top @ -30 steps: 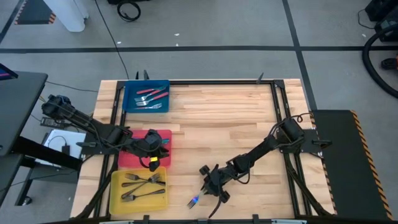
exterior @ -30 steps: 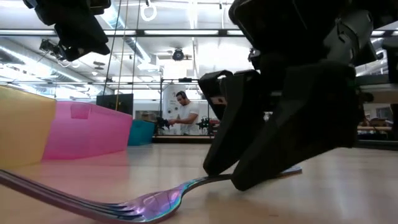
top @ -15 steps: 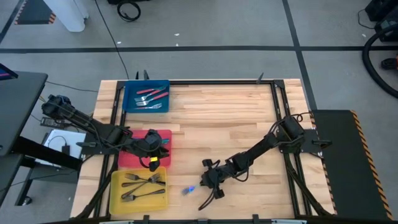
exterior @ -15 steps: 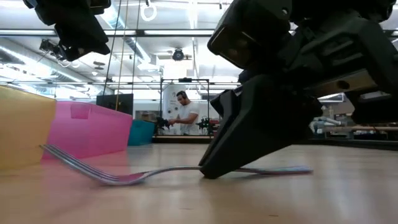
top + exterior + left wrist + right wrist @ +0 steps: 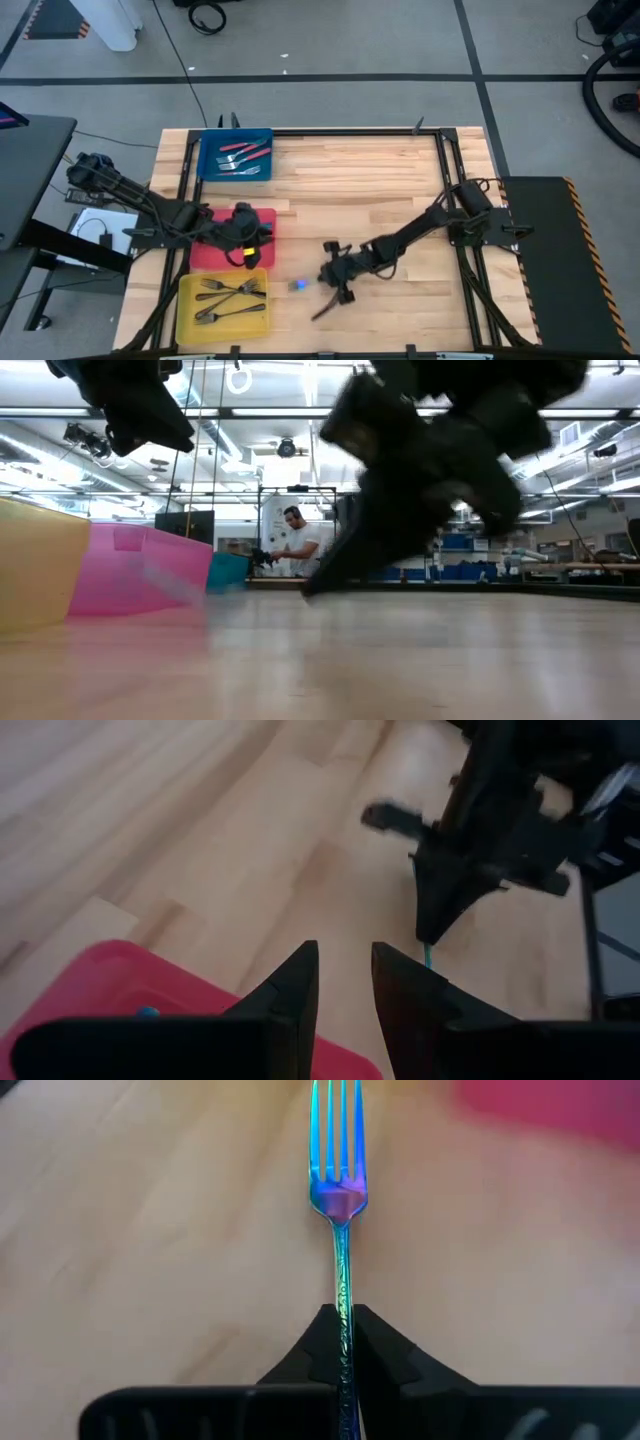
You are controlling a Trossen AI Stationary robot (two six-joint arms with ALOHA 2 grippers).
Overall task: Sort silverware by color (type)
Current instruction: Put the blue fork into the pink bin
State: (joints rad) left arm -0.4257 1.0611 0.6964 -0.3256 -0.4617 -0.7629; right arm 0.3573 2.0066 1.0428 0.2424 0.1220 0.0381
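**Right gripper clamps iridescent fork**

The right gripper point(image 5: 343, 1342) has its jaws clamped on the handle of an iridescent blue-purple metal fork point(image 5: 340, 1190), near the lower centre of the high view. The left gripper point(image 5: 343, 982), jaws slightly apart, hangs over the flat red tray point(image 5: 262, 220).

Wooden butcher-block table point(image 5: 350, 190), pale planks, dark metal frame along its edges. Resting directly on it, along the left side: one blue tray point(image 5: 235, 155) at the far corner, containing red-handled utensils point(image 5: 243, 155); one red tray point(image 5: 215, 253) at the middle; one yellow tray point(image 5: 222, 308) at the near corner, containing dark grey forks point(image 5: 228, 298). The red and yellow trays sit just beside each other.
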